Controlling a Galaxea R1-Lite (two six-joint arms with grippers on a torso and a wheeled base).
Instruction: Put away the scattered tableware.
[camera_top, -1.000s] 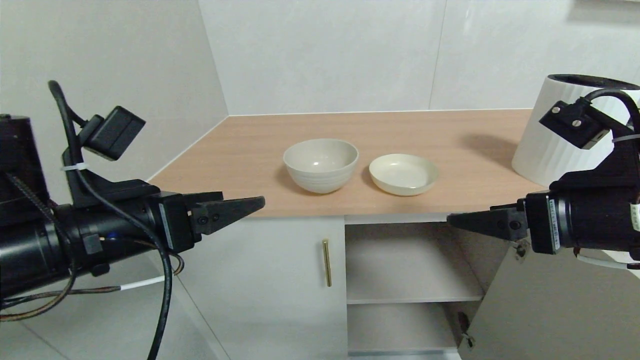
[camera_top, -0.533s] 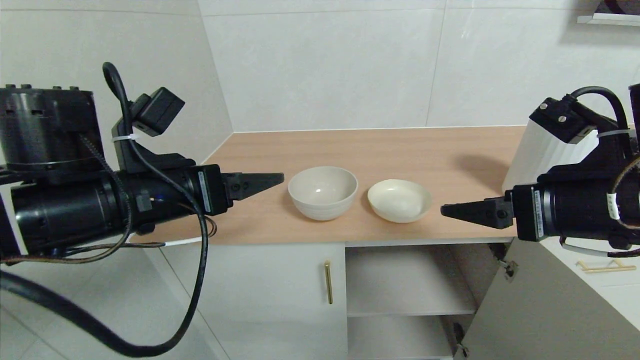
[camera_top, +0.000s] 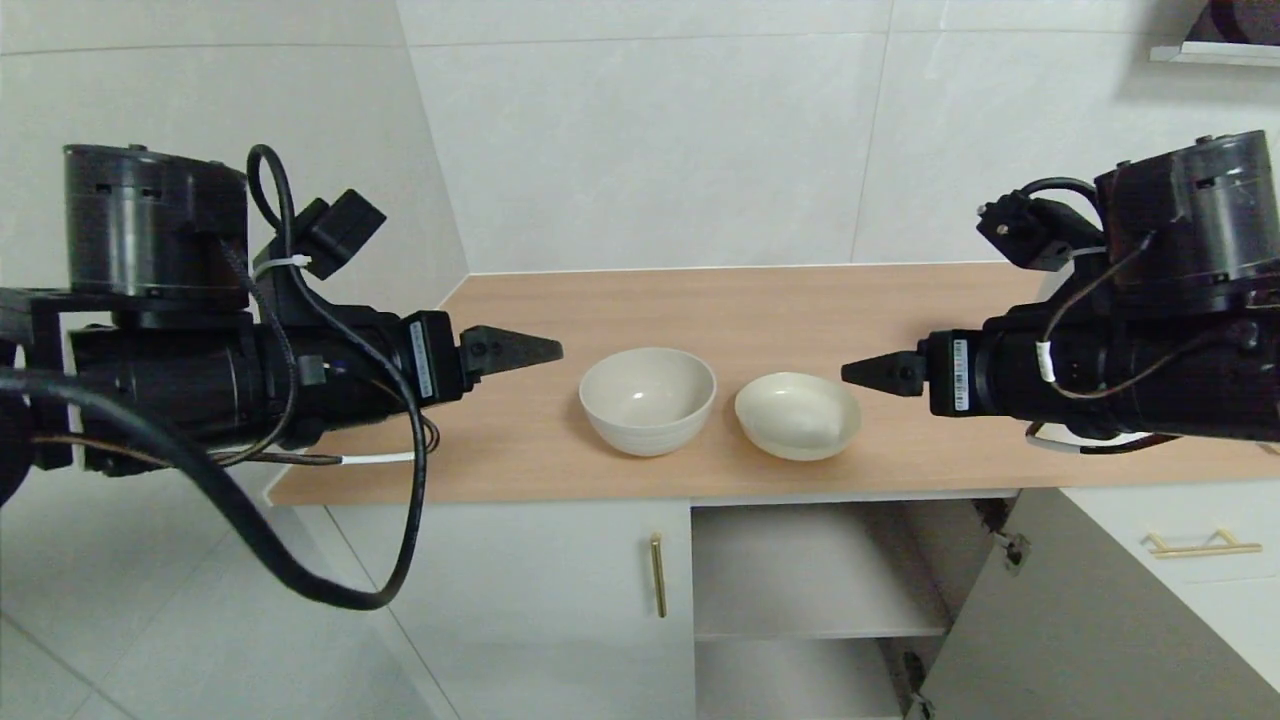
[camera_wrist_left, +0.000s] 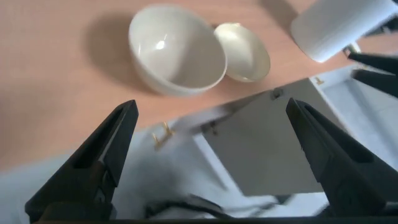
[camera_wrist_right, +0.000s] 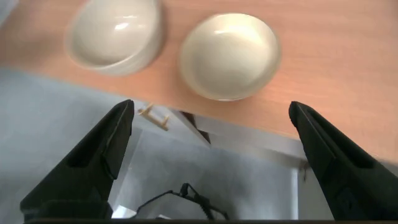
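1. On the wooden counter (camera_top: 760, 310), a deep bowl (camera_top: 648, 400) and a shallow dish (camera_top: 798, 415) sit just beside each other.
2. From the head view, the left gripper (camera_top: 545, 350) and right gripper (camera_top: 852, 372) flank them side-on.
3. Wrist views reveal both jaws spread wide and empty; the left wrist view adds a white container (camera_wrist_left: 336, 28).

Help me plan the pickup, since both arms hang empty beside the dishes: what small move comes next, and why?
Probably lower the right gripper toward the rim of the shallow dish: it is open and empty, that dish sits closest to it on the counter, and the open cabinet shelf waits just below.
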